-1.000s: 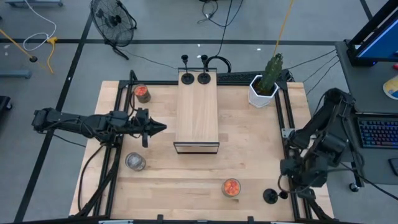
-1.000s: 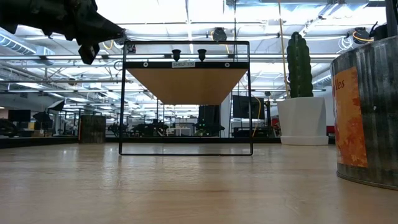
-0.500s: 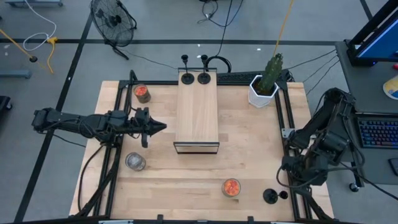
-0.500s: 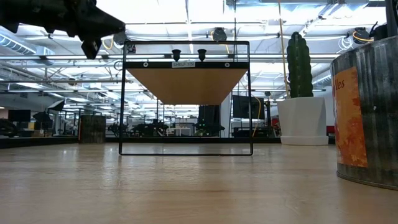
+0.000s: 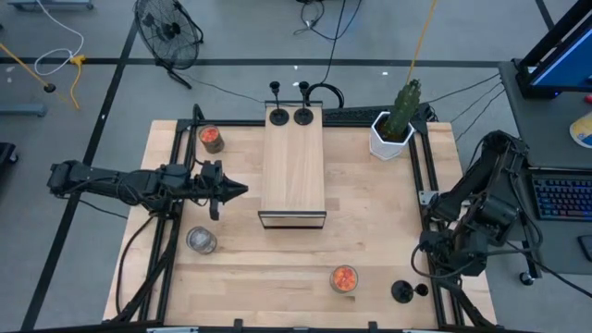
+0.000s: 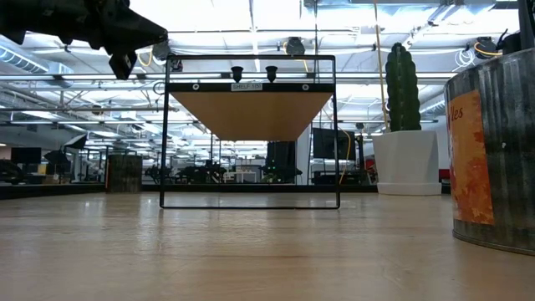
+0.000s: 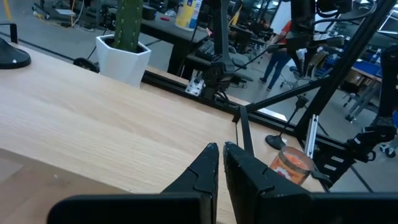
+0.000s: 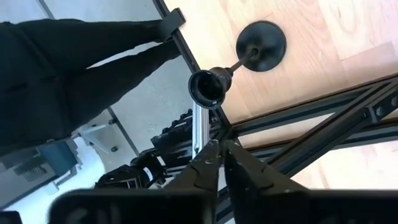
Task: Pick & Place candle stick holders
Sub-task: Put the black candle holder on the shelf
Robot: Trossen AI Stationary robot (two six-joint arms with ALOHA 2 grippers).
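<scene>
While both arms are off their work objects, the long pale wooden box [image 5: 292, 166] on its black wire frame stands at the middle rear of the light wooden surface [image 5: 370, 222] and serves as landmark. Two small black candle stick holders with round bases and thin stems [image 5: 289, 115] stand side by side on the box's far end; they also show in the low view [image 6: 252, 73] on the box's top edge.

The third black round-based holder [image 5: 401, 291] stands alone at the front right corner of the surface, well apart from the box, just beside the black rail. In the right wrist view it shows from above [image 8: 261, 45], stem pointing toward the camera.

Glass cups: one orange-red glass cup [image 5: 212, 139] left of the box's far end, near the rear left corner; one clear-silvery glass cup [image 5: 201, 240] front-left of the box; a second orange-red glass cup [image 5: 343, 278] front-right of the box, near the front edge.

Left gripper [image 5: 242, 190]: raised above the surface, just left of the box's long side, fingers clenched together with nothing between them (left wrist view [image 7: 221, 149]).

Right gripper [image 8: 216, 146]: off the surface's right edge over the rail, near the lone holder; fingers pressed together, holding nothing.

White pot with green cactus [image 5: 395, 128]: right of the box's far end.
</scene>
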